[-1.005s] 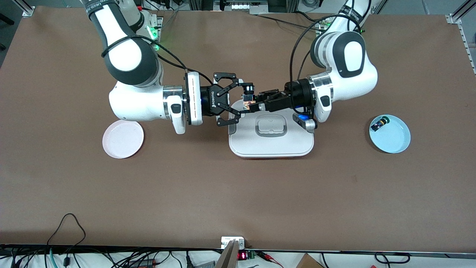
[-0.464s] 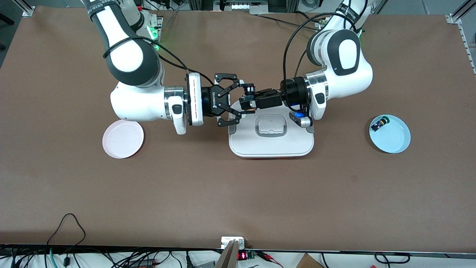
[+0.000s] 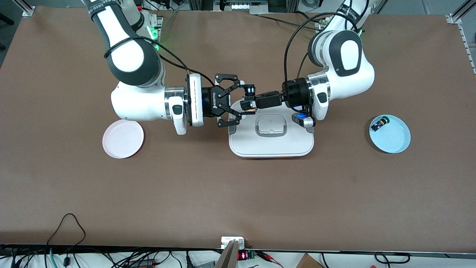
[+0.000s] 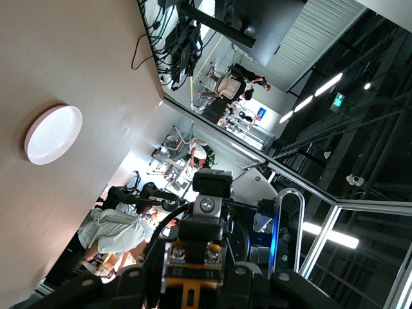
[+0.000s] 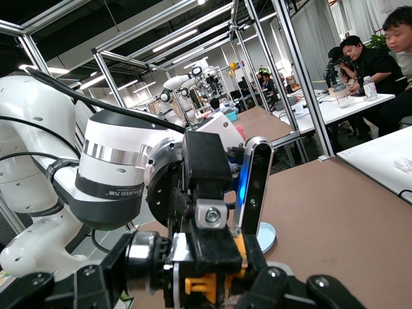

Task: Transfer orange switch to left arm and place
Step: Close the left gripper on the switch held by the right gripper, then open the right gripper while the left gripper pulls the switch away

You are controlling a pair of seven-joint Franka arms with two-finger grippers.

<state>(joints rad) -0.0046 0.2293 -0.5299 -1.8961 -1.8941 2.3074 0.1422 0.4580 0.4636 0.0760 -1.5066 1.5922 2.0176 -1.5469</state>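
Claws [image 3: 243, 102] level, right clamping, left closing on orange switch [image 3: 251, 108] over box [image 3: 271, 143]

two white arms [image 3: 130, 59] with dark grey joint bands, silver wrist rings, black cables, black linkage gripper [image 3: 238, 102] with white lettering

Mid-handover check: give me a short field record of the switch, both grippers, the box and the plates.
orange switch: in the air over the box, between both grippers
left gripper: closing on orange switch
right gripper: shut on orange switch
box: on table, under the handover
pink plate: toward left arm's end
blue plate: toward right arm's end, holds green-capped switch
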